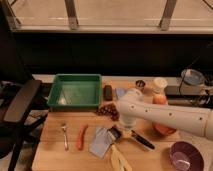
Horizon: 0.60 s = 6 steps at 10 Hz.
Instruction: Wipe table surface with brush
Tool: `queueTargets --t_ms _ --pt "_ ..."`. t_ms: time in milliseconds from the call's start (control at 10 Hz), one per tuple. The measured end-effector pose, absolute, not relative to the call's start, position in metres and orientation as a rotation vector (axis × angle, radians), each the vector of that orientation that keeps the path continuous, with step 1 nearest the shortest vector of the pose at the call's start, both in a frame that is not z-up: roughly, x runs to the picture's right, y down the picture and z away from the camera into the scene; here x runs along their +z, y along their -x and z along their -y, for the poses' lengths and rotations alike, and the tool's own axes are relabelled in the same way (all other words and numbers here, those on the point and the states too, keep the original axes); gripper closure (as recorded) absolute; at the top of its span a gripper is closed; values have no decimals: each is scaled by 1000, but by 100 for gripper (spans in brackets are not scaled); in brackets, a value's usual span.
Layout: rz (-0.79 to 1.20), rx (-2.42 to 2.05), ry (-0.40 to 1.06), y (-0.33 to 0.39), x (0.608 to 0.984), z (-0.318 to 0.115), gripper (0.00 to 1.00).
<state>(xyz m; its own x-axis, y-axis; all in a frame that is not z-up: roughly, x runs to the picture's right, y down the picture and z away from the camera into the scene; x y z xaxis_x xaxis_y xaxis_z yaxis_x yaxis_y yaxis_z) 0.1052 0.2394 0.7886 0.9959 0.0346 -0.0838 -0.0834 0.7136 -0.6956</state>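
Observation:
The light tan table surface [55, 155] fills the lower half of the view. The brush lies on it right of centre, its slim black handle [144, 140] pointing to the lower right and its pale bristle head [114, 133] at the edge of the grey-blue cloth [100, 142]. My white arm reaches in from the right and bends down. My gripper [121, 131] is directly over the brush, where the head meets the handle, at or just above the tabletop. Whether it holds the brush is hidden.
A green tray [75, 91] stands at the back left. A silver fork [64, 135] and an orange carrot-like piece [81, 136] lie left of the cloth. A banana [119, 159], a purple bowl [186, 155], grapes [107, 111], orange objects [164, 129], cups and a chair [20, 107] surround the spot.

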Motion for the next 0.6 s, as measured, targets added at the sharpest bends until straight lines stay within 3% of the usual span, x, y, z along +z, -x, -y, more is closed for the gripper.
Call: queueTargets --t_ms 300,600 --pt "-91 20 715 -80 800 -216 100" --pt "-130 54 690 -102 807 -199 100"
